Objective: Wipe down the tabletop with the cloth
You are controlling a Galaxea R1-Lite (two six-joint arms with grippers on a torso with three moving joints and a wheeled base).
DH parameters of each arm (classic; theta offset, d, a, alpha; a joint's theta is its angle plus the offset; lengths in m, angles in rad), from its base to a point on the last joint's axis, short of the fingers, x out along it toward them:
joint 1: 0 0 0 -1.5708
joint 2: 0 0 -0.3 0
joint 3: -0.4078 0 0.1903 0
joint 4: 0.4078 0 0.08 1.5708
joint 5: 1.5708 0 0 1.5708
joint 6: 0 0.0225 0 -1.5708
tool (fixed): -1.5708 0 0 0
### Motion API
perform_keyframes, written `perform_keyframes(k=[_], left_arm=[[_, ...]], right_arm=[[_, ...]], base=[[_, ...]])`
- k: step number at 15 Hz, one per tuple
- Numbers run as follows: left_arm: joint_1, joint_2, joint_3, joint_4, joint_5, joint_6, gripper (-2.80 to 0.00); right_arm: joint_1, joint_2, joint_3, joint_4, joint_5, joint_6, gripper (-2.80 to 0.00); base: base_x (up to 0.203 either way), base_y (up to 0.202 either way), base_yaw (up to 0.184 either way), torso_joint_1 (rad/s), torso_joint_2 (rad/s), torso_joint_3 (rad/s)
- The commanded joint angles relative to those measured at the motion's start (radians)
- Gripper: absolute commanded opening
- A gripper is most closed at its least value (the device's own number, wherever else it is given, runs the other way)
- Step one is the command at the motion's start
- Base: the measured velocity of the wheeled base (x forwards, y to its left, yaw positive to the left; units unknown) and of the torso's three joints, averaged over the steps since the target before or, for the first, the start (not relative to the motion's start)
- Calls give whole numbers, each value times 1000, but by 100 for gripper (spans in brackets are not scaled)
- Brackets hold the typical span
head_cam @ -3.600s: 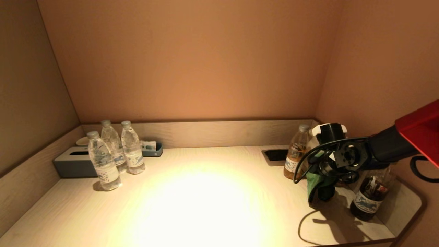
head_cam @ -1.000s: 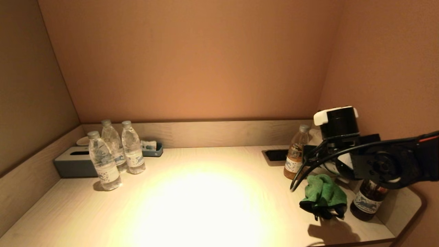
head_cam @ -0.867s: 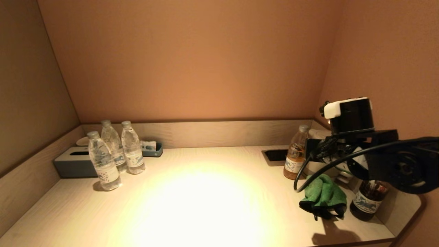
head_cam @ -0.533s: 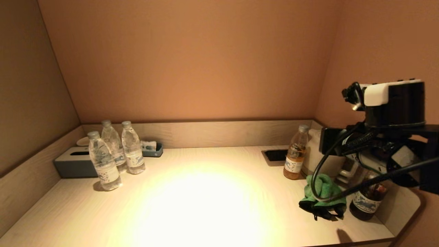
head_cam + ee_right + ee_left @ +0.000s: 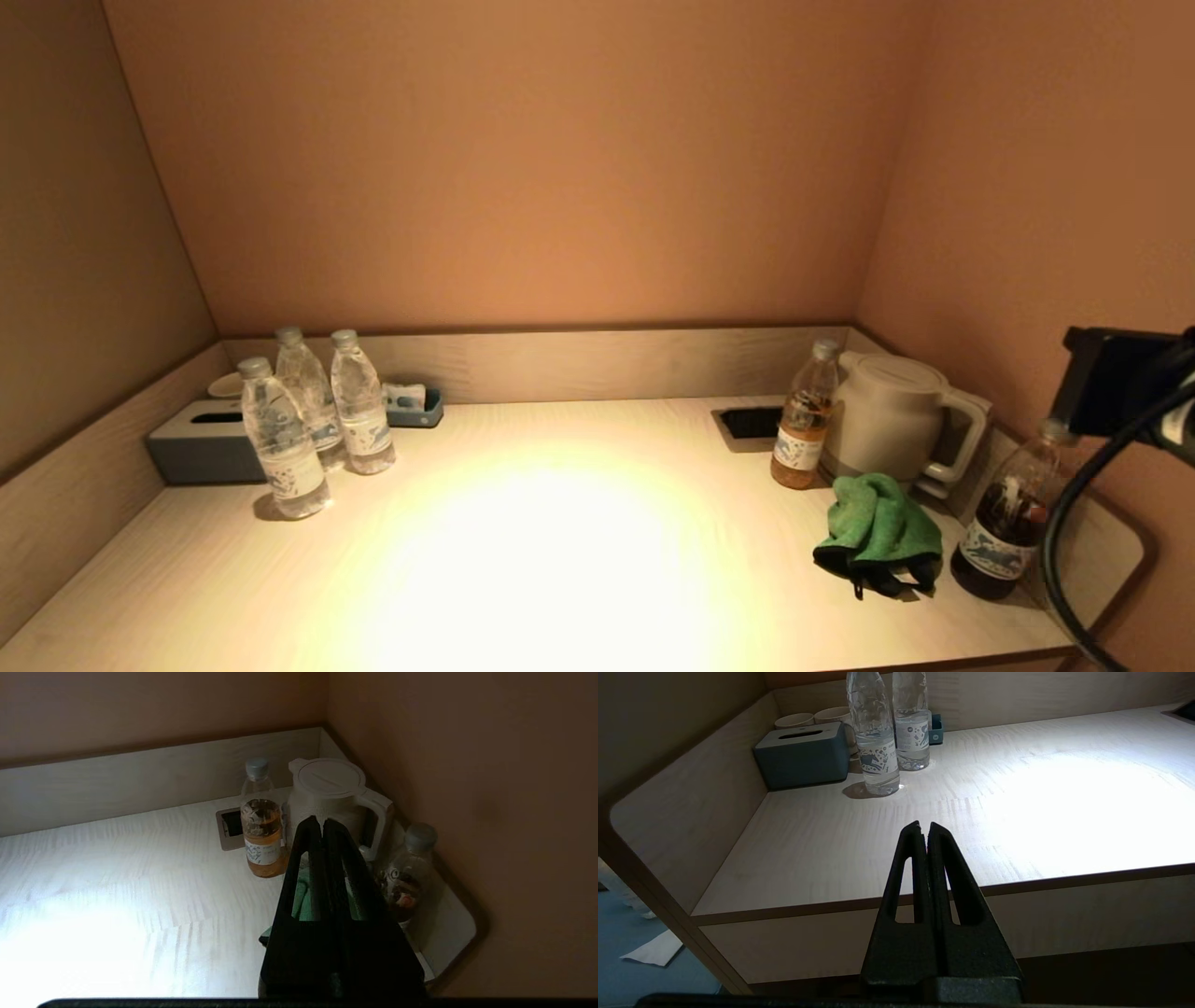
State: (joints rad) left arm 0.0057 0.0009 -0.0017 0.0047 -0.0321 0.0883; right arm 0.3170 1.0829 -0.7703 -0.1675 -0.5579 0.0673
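A crumpled green cloth (image 5: 879,528) lies on the pale wooden tabletop (image 5: 560,541) at the right, in front of a white kettle (image 5: 889,411). It also shows in the right wrist view (image 5: 303,900), partly hidden behind my fingers. My right gripper (image 5: 323,822) is shut and empty, raised well above and in front of the cloth; only part of its arm (image 5: 1120,383) shows at the right edge of the head view. My left gripper (image 5: 923,826) is shut and empty, parked low in front of the table's front edge.
An amber drink bottle (image 5: 803,418) stands left of the kettle and a dark bottle (image 5: 1006,523) right of the cloth. Three water bottles (image 5: 313,411), a grey tissue box (image 5: 201,441) and a small tray (image 5: 415,403) stand at the back left. A socket cut-out (image 5: 752,422) is behind.
My right gripper let go of the cloth, which now lies on the table, then rose and drew back to the right, almost out of the head view. The kettle is now uncovered.
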Motion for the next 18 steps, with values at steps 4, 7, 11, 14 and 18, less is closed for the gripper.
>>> perform_keyframes(k=[4, 7, 11, 14, 18], left_arm=[[2, 1, 0, 0, 0, -1, -280], [2, 1, 0, 0, 0, -1, -280], [2, 1, 0, 0, 0, 1, -280], [2, 1, 0, 0, 0, -1, -280], [1, 1, 1, 0, 0, 1, -280]], right_arm=[[-17, -87, 43, -1, -43, -39, -280], [-121, -356, 172, -6, -48, -127, -280], [-352, -555, 307, -9, -28, -225, -280], [-410, -659, 354, -2, -17, -275, -280], [-403, -755, 384, 38, 46, -280, -280]], base=[[0, 0, 0, 0, 0, 0], [0, 0, 0, 0, 0, 0], [0, 0, 0, 0, 0, 0], [0, 0, 0, 0, 0, 0], [0, 0, 0, 0, 0, 0]])
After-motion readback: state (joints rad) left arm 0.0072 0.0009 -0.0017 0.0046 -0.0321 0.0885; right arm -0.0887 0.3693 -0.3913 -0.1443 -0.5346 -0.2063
